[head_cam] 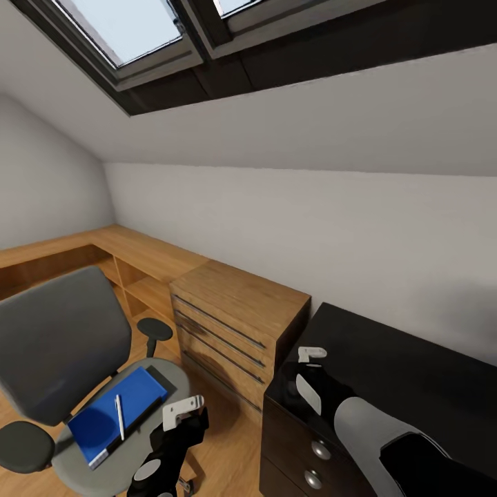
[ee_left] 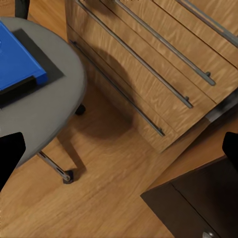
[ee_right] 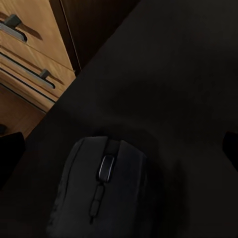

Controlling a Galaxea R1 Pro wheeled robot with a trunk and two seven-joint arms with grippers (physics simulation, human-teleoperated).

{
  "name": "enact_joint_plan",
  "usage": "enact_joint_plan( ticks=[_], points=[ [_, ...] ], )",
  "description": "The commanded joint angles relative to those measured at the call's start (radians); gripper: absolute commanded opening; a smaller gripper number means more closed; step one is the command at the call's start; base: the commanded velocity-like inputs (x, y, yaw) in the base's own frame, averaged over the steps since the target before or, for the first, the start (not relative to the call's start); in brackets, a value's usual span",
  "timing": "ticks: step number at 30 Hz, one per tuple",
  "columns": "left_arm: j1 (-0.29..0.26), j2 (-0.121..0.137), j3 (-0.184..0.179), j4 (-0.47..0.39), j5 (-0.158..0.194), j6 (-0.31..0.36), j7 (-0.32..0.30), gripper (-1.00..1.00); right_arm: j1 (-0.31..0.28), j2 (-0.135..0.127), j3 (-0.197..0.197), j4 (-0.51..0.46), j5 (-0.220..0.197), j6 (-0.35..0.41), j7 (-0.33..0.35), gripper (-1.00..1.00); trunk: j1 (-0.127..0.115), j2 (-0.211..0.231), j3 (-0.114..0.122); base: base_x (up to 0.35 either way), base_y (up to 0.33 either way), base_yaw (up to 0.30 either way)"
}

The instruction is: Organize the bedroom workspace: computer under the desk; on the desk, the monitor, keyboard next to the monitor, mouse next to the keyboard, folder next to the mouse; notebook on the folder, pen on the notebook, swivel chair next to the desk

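1. My right gripper hovered spread wide above the mouse, which lay on the desk near its corner; one careless nudge could have pushed it off the edge, I judged.
2. My left gripper hung released beside the swivel chair; bumping it might have rolled the chair away.
3. On the seat I counted one folder, one pen, and one notebook edge.
4. Beyond stood one oak dresser.

The mouse is lying on the black desk. Beyond the desk's edge, the oak dresser is showing its bar handles.
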Motion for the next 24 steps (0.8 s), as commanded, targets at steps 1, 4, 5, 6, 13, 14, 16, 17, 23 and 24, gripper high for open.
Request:
enact_joint_plan(
  ticks=[1, 4, 5, 6, 13, 14, 16, 17, 23, 24],
  points=[
    [-0.001, 0.001, -0.002, -0.001, 0.001, 0.006, 0.006, 1.00, -0.001, 0.000, 0.008, -0.002, -0.007, 0.006, -0.007, 1.00, 0.000, -0.001, -0.001, 0.000, 0.000, 0.000],
    [-0.001, 0.001, -0.002, -0.001, 0.000, 0.006, 0.006, 1.00, -0.001, 0.000, 0.008, -0.002, -0.008, 0.006, -0.007, 1.00, 0.000, -0.001, -0.001, 0.000, 0.000, 0.000],
    [-0.001, 0.001, -0.002, -0.001, 0.000, 0.006, 0.006, 1.00, -0.001, 0.000, 0.008, -0.002, -0.008, 0.006, -0.007, 1.00, 0.000, -0.001, -0.001, 0.000, 0.000, 0.000],
    [-0.001, 0.001, -0.002, -0.001, 0.000, 0.006, 0.006, 1.00, -0.001, 0.000, 0.009, -0.001, -0.008, 0.006, -0.007, 1.00, 0.000, -0.001, -0.001, 0.000, 0.000, 0.000],
    [-0.001, 0.001, -0.002, 0.000, 0.003, 0.006, 0.006, 1.00, -0.001, -0.001, 0.007, -0.001, -0.008, 0.019, -0.007, 1.00, 0.000, -0.001, -0.001, 0.000, 0.000, 0.000],
    [-0.001, 0.001, -0.002, 0.000, 0.004, 0.006, 0.006, 1.00, -0.001, -0.001, 0.006, -0.001, -0.008, 0.023, -0.007, 1.00, 0.000, -0.001, -0.001, 0.000, 0.000, 0.000],
    [-0.001, 0.001, -0.002, 0.000, 0.006, 0.006, 0.007, 1.00, -0.001, -0.001, 0.005, -0.001, -0.008, 0.033, -0.007, 1.00, 0.000, -0.001, -0.001, 0.000, 0.000, 0.000],
    [-0.001, 0.001, -0.002, 0.000, 0.006, 0.006, 0.008, 1.00, -0.001, -0.002, 0.005, -0.001, -0.008, 0.036, -0.007, 1.00, 0.000, -0.001, -0.001, 0.000, 0.000, 0.000],
    [-0.001, 0.001, -0.002, 0.000, 0.000, 0.004, 0.045, 1.00, -0.001, -0.002, 0.003, 0.000, -0.010, 0.058, -0.007, 1.00, 0.000, -0.001, -0.001, 0.000, 0.000, 0.000],
    [-0.001, 0.001, -0.002, 0.000, 0.000, 0.003, 0.046, 1.00, -0.001, -0.001, 0.003, 0.000, -0.011, 0.061, -0.007, 1.00, 0.000, -0.001, -0.001, 0.000, 0.000, 0.000]
  ],
)
